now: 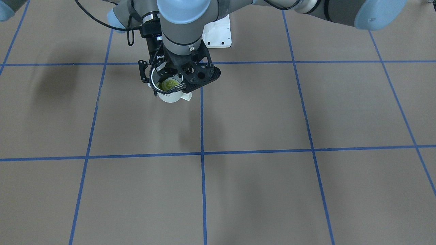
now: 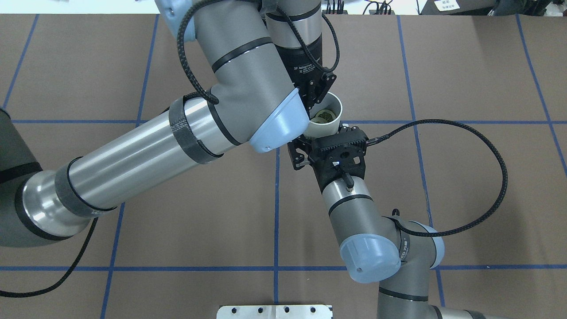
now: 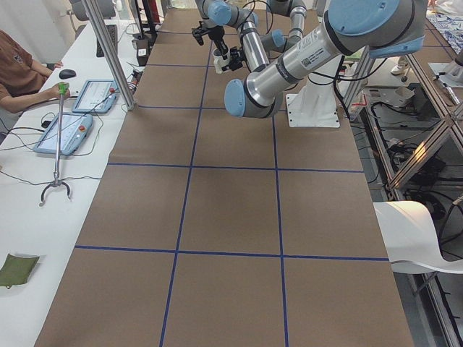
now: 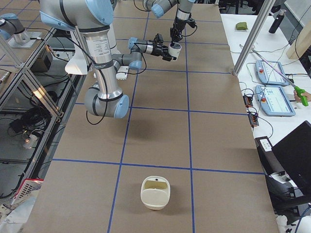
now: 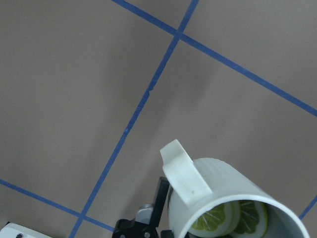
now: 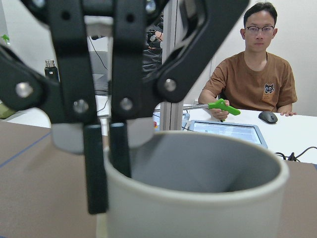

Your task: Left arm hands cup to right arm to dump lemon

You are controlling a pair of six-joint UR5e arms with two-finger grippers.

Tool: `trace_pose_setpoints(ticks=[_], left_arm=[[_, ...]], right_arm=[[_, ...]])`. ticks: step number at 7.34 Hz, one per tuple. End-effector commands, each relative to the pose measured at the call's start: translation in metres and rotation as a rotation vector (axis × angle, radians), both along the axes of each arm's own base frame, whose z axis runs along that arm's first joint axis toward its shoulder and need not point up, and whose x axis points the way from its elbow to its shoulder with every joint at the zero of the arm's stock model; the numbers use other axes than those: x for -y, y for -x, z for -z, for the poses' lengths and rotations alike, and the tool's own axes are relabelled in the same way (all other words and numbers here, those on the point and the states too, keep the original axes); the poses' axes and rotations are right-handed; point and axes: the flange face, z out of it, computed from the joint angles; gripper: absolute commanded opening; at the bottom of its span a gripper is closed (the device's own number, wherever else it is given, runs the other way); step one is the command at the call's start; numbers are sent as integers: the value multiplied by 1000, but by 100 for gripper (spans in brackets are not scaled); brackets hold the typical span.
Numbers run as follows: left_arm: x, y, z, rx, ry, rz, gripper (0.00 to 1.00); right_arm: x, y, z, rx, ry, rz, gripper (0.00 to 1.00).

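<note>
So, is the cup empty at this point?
No, lemon slices sit inside the cup, plainly visible through its mouth in the left wrist view.

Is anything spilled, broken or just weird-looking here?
Nothing really stands out. The cup hangs upright above the table, its rim pinched by the left gripper, with the lemon inside. The right gripper is right up beside the cup too, which may look crowded, but I see no spill or damage.

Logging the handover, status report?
Left gripper pinching rim of small white mug. Right gripper straddling its body, grip unclear. Yellow-green lemon slices inside. Cream bin far off, clear.
</note>
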Motion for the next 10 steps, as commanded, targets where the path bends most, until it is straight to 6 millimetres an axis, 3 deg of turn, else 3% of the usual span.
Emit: trace_pose_setpoints(ticks=[1, 4, 5, 6, 8, 9, 10], left_arm=[[-3, 0, 8, 4, 22, 25, 100], [18, 77, 35, -68, -38, 124, 100], [22, 86, 34, -69, -40, 137, 100], [31, 99, 32, -67, -40, 162, 100], [45, 124, 23, -59, -41, 202, 100], [43, 135, 13, -55, -58, 219, 100], [39, 136, -1, -39, -74, 233, 100]], right_arm=[[0, 0, 0, -3, -1, 0, 52], [-2, -8, 5, 63, -7, -2, 48], [-2, -19, -5, 120, -21, -9, 48], [-2, -32, -31, 160, -20, -22, 49], [5, -86, -116, 221, 8, -94, 48], [6, -124, -170, 177, 16, -119, 46], [2, -186, -230, 158, 25, -133, 47]])
